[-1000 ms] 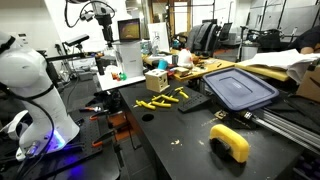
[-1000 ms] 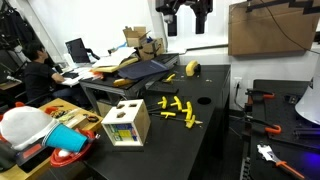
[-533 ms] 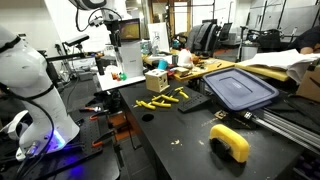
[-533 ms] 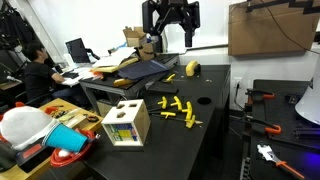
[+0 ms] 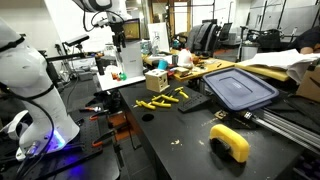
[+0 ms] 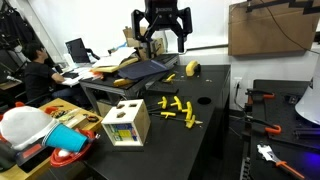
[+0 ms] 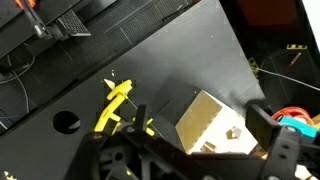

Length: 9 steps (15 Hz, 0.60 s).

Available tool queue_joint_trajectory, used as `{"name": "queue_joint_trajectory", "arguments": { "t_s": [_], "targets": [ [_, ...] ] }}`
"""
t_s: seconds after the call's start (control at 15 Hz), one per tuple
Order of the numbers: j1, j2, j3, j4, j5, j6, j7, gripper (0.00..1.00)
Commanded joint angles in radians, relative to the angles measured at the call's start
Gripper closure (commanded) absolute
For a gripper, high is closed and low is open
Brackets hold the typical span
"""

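My gripper (image 6: pixel 163 42) hangs open and empty high above the black table (image 6: pixel 215 125), with its two dark fingers (image 6: pixel 183 42) spread wide. In an exterior view the gripper (image 5: pixel 118 40) is at the far end of the table, above a wooden box (image 5: pixel 156 81) with shaped cut-outs. In the wrist view the gripper (image 7: pixel 185 160) frames the wooden box (image 7: pixel 210 125) far below it. Several yellow pieces (image 7: pixel 118 100) lie scattered beside the box. The wooden box (image 6: pixel 126 123) and the yellow pieces (image 6: pixel 176 110) sit apart from each other.
A blue lid (image 5: pixel 239 88) and a yellow curved object (image 5: pixel 230 142) lie on the table. A flat black block (image 5: pixel 193 103) rests by the yellow pieces (image 5: pixel 163 99). A round hole (image 7: pixel 66 121) is in the tabletop. Red-handled tools (image 6: pixel 262 97) lie at one side. A person (image 6: pixel 38 75) sits at a desk.
The open gripper has come down and shifted sideways over the table towards the box end. Nothing on the table has moved.
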Motion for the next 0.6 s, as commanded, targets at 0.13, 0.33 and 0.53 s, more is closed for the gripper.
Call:
{"name": "queue_joint_trajectory", "arguments": {
  "t_s": [0.13,0.33,0.53],
  "targets": [
    [0.019,0.043,-0.006,0.031,-0.037,0.024,0.123,0.0],
    [0.02,0.054,-0.007,0.027,-0.049,0.037,0.18,0.0],
    [0.014,0.073,-0.01,0.02,-0.072,0.065,0.237,0.0]
  ]
}}
